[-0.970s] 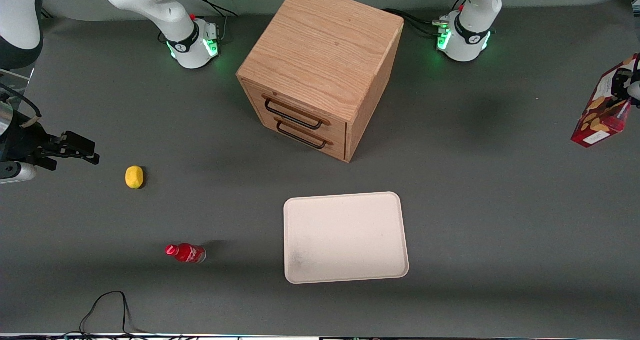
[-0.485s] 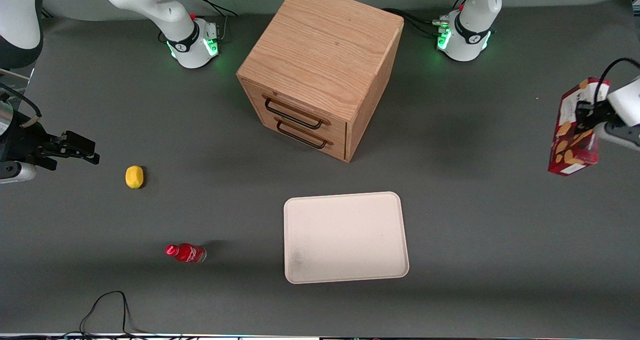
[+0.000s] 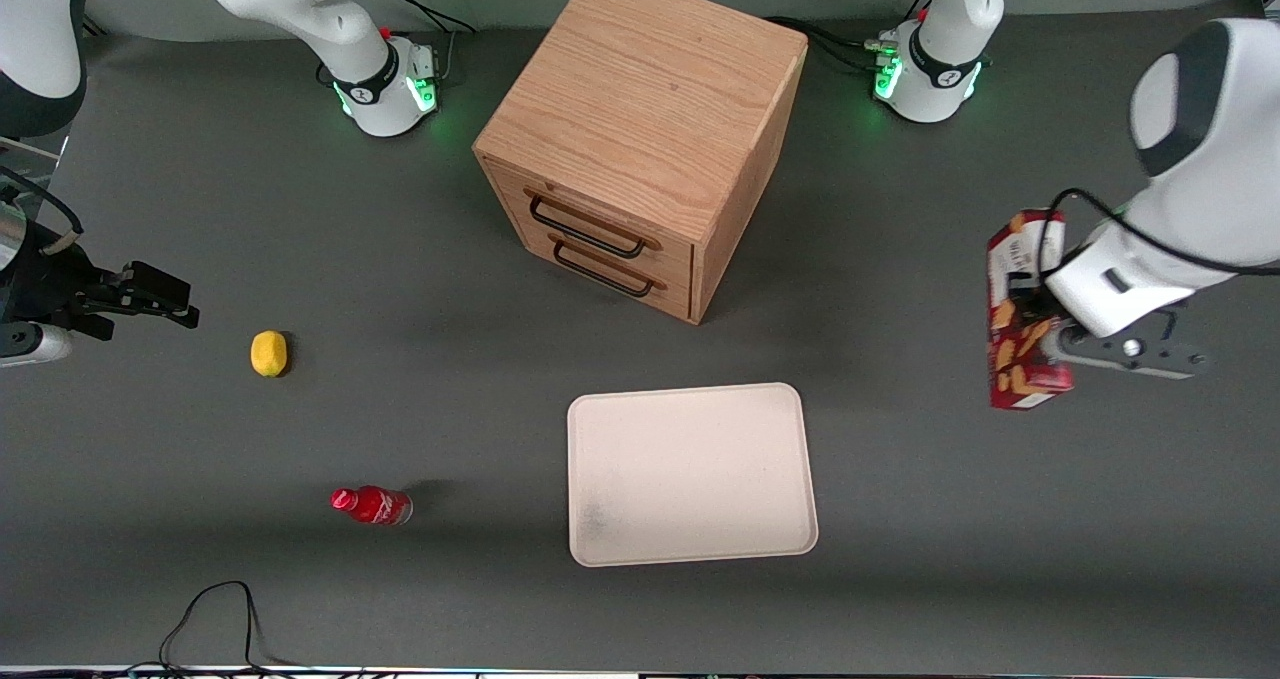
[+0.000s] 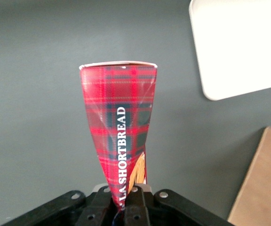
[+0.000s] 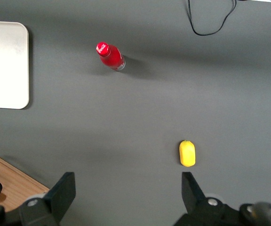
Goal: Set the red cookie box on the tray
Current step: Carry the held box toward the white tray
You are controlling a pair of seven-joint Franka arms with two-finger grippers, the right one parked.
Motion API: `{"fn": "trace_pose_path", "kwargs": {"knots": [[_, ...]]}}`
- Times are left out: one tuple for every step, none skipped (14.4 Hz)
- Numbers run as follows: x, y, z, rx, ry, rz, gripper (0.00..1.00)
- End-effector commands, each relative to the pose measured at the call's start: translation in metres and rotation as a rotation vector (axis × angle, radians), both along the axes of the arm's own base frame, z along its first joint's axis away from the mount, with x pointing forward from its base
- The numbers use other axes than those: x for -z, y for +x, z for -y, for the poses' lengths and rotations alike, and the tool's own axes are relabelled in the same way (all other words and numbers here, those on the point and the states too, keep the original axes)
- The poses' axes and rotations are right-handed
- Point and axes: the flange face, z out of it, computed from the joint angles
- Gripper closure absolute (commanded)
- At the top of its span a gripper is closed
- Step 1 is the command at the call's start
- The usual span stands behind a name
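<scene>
My left gripper (image 3: 1032, 297) is shut on the red cookie box (image 3: 1012, 361) and holds it in the air above the table, toward the working arm's end. The box hangs lengthwise, its tartan side and biscuit pictures showing. In the left wrist view the box (image 4: 121, 122) sticks out from between the gripper's (image 4: 127, 203) closed fingers, squeezed narrow where they pinch it. The cream-white tray (image 3: 690, 474) lies flat on the table with nothing on it, nearer the front camera than the box and well apart from it sideways. One corner of the tray (image 4: 239, 42) shows past the box's free end.
A wooden two-drawer cabinet (image 3: 640, 129) stands mid-table, farther from the camera than the tray. A yellow lemon (image 3: 268, 353) and a small red bottle (image 3: 372, 505) lie toward the parked arm's end. A black cable (image 3: 215, 619) loops near the front edge.
The left gripper has carried the box from the table's end inward toward the tray and nearer the camera. The box has swung from tilted to nearly lengthwise upright in the front view.
</scene>
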Motion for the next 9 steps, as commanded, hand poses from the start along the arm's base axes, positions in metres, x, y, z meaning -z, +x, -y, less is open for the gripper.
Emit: {"fn": "trace_pose_path", "kwargs": {"knots": [[-0.005, 0.024, 0.046, -0.099, 0.009, 0.0, 1.0], [-0.009, 0.031, 0.066, -0.129, 0.0, 0.01, 1.0], [-0.007, 0.036, 0.09, -0.162, -0.004, 0.012, 1.0], [-0.005, 0.041, 0.115, -0.2, -0.012, 0.023, 1.0], [-0.003, 0.043, 0.136, -0.231, -0.018, 0.032, 1.0], [0.0, 0.043, 0.156, -0.253, -0.023, 0.04, 1.0], [0.0, 0.043, 0.173, -0.272, -0.03, 0.047, 1.0], [0.004, 0.042, 0.189, -0.284, -0.032, 0.052, 1.0], [0.007, 0.04, 0.201, -0.283, -0.033, 0.055, 1.0]]}}
